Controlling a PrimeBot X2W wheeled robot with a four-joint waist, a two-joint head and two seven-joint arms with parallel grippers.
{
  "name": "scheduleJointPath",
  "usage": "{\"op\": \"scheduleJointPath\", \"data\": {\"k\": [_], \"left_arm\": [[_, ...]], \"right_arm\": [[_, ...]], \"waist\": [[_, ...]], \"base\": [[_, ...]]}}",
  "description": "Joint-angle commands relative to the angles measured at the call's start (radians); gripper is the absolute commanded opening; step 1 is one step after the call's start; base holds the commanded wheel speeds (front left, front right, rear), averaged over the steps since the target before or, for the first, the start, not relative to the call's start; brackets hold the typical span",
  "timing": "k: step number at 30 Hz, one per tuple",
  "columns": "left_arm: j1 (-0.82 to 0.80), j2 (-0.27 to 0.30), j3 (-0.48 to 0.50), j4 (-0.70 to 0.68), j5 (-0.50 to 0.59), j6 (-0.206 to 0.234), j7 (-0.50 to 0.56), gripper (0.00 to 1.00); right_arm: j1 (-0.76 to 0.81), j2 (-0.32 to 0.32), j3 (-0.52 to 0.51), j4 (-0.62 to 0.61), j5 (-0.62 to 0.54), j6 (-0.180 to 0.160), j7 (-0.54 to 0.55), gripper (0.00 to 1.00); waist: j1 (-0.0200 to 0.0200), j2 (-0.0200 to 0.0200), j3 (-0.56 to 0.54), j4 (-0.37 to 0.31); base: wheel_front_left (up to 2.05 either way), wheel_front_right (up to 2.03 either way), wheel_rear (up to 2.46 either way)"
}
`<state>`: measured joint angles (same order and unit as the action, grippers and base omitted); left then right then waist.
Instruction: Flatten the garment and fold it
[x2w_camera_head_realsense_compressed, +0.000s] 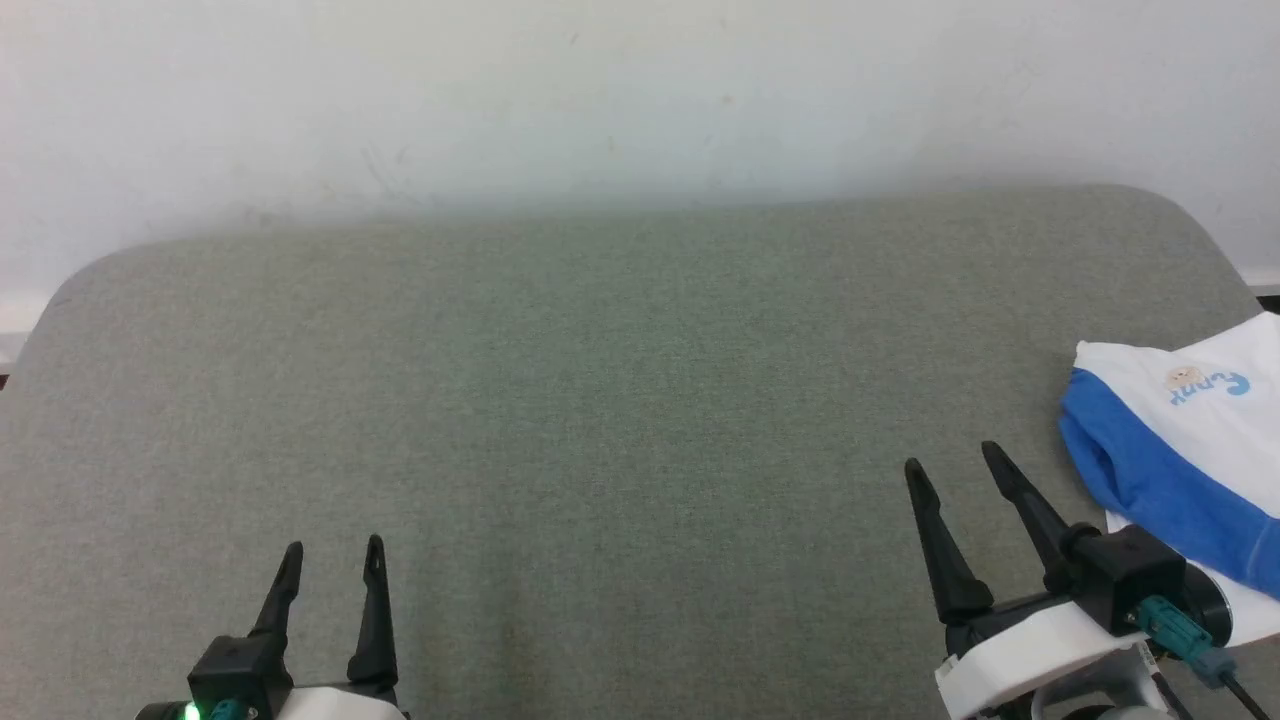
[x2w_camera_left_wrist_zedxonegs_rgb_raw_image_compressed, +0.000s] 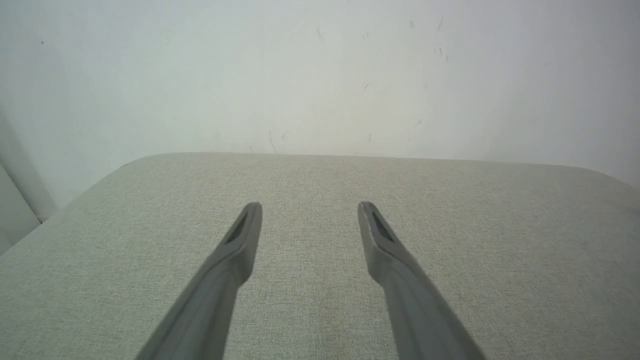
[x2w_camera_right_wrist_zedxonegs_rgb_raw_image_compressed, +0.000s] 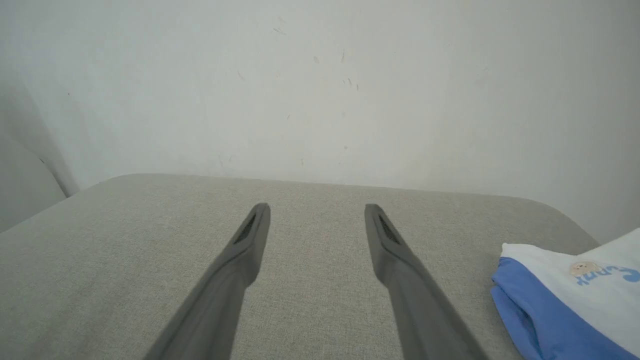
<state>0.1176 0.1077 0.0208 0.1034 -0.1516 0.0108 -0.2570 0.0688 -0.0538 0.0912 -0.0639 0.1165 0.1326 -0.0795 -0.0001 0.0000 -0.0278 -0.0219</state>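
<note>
Shirt (x2w_camera_head_realsense_compressed: 1190, 450): soft, light, limp; it is lying at the surface's (x2w_camera_head_realsense_compressed: 600, 400) right edge, beside the right jaws. We are not going for a hold on it. Both jaws are standing open, empty.

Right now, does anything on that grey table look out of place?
No: the shirt lies folded at the right edge of the table, with a blue sleeve lying across its white front. It sits beside the open right tool.
</note>
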Motion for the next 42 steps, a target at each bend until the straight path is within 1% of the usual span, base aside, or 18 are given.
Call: {"op": "scheduleJointPath", "data": {"k": [1,4,5,42], "left_arm": [[0.002,0.003,-0.003,0.002,-0.002,0.004,-0.004,1.00],[-0.005,0.004,-0.007,0.001,-0.001,0.007,-0.004,1.00],[-0.001,0.000,-0.004,0.000,0.000,0.000,0.000,0.00],[-0.032,-0.017,-0.008,-0.028,0.041,-0.003,0.070,0.00]], "right_arm": [[0.008,0.003,0.002,-0.006,0.006,-0.002,0.004,1.00],[0.008,0.003,0.002,-0.007,0.008,-0.002,0.002,1.00],[0.000,0.000,0.002,-0.002,0.001,0.000,0.001,0.00],[-0.019,0.001,-0.022,0.017,-0.031,0.000,0.021,0.00]], "waist": [[0.0001,0.0000,0.003,0.007],[0.0001,0.0000,0.009,0.015],[0.0001,0.0000,0.006,0.013],[0.0002,0.0000,0.013,0.016]], "base": [[0.00,0.00,0.00],[0.00,0.00,0.00],[0.00,0.00,0.00],[0.00,0.00,0.00]]}}
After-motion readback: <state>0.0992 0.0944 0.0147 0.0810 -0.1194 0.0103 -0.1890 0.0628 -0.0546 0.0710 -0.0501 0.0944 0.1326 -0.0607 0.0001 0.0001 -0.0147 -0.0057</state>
